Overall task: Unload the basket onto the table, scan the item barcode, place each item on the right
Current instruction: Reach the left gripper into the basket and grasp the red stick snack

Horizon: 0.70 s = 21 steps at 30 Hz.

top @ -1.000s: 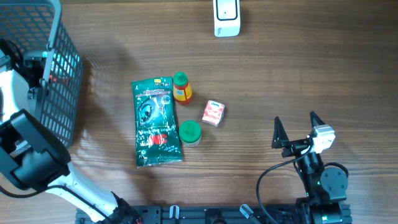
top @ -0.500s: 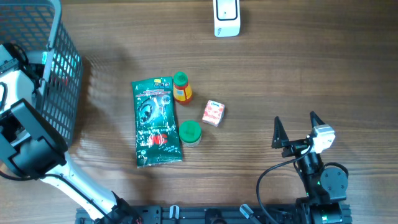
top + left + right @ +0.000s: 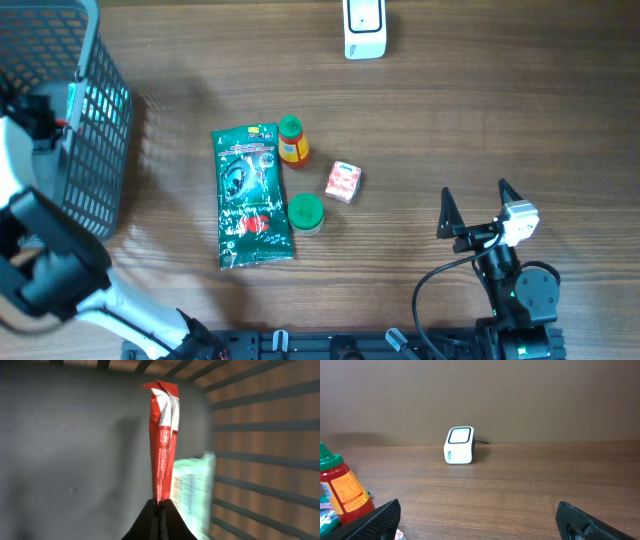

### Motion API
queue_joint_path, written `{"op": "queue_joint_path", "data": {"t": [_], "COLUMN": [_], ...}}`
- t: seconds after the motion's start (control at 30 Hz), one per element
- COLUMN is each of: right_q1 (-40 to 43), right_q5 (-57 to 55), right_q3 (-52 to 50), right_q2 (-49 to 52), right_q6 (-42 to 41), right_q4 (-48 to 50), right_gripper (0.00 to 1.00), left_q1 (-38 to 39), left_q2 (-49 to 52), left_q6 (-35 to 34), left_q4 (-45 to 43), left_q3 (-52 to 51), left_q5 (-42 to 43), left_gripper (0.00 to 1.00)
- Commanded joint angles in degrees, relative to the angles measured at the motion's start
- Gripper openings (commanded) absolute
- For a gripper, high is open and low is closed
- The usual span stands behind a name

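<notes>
Fingers of the left gripper [image 3: 161, 507] are pressed together on the bottom edge of a thin red-and-white foil packet [image 3: 162, 435], held upright inside the grey wire basket [image 3: 100, 110] at upper left. At lower right the right gripper [image 3: 475, 205] rests with jaws wide apart, facing the white box scanner [image 3: 365, 28] at top centre.

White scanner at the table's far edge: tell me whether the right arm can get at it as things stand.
Probably yes. The right tool stands open and empty, and only bare table lies between it and the white scanner; the orange bottle sits off to the left.
</notes>
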<state>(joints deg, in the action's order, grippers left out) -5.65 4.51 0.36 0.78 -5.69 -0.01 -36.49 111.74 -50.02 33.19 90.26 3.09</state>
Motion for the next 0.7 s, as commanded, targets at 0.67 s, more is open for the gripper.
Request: {"op": "queue_joint_path", "data": {"t": [0.67], "right_q1": [-0.1], "right_q5": [0.5], "right_q3": [-0.1], "right_q2": [-0.5], "right_q6": [0.9], "right_q4": [0.2], "right_gripper": [1.0], "left_q1": [2.2], "left_q2": [-41.4], "left_q6": [0.5], "left_q4": [15.6], "left_q3": [0.1], "left_q5": [14.6], "left_gripper": [0.04]}}
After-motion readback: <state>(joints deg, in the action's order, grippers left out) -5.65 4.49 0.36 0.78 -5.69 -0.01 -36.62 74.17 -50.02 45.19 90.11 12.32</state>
